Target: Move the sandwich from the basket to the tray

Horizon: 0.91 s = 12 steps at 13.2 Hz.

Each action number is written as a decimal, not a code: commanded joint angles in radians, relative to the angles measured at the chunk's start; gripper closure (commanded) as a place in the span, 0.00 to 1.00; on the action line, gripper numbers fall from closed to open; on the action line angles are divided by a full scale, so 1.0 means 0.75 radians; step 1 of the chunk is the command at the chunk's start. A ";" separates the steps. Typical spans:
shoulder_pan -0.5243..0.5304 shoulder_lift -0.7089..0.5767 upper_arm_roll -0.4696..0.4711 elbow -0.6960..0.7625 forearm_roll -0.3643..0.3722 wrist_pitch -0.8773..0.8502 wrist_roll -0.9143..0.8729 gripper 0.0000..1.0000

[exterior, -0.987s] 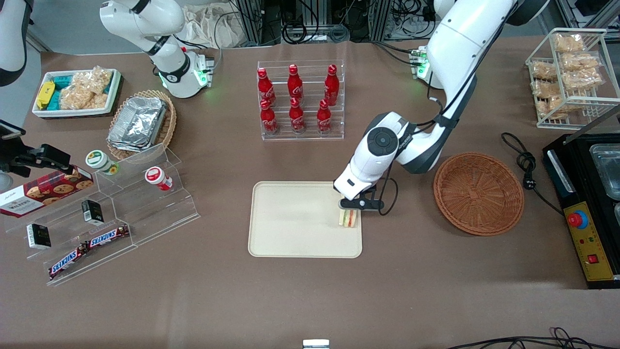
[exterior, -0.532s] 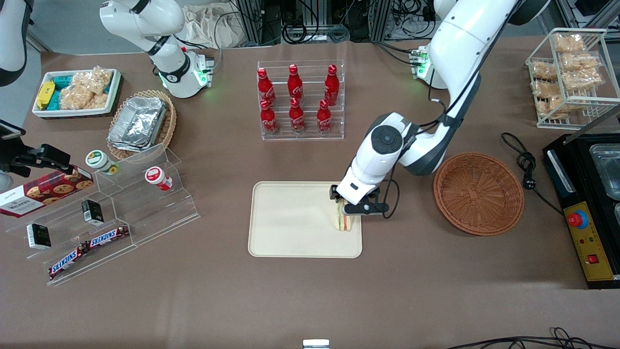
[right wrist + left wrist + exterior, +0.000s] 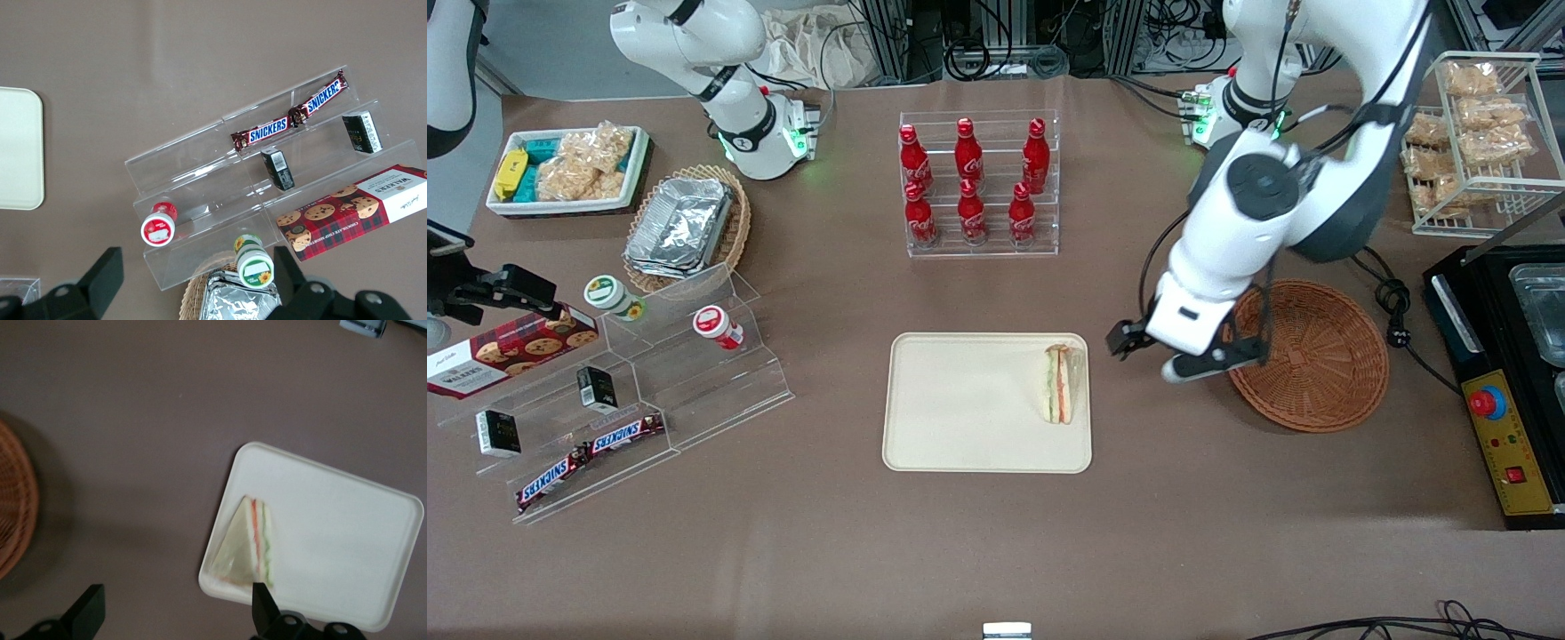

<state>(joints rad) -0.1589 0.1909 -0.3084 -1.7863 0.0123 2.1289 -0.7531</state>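
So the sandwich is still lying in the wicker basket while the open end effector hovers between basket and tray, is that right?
Not quite: the sandwich lies on the tray, near the edge toward the basket, which holds nothing, as the front view shows. The rest stands: the open end effector hovers between basket and tray.

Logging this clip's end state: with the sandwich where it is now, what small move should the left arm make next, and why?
Probably just retreat upward and park. The sandwich lies on the tray, near its edge toward the basket, which holds nothing. The gripper is open and hangs between tray and basket, holding nothing.
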 commanded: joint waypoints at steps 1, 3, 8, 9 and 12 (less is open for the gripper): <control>0.132 -0.176 -0.010 -0.007 -0.124 -0.291 0.252 0.01; 0.195 -0.250 0.010 0.066 -0.137 -0.579 0.420 0.01; 0.198 -0.428 0.211 0.087 -0.115 -0.824 0.646 0.01; 0.202 -0.414 0.207 0.109 -0.115 -0.822 0.640 0.01; 0.214 -0.337 0.205 0.238 -0.115 -0.887 0.638 0.01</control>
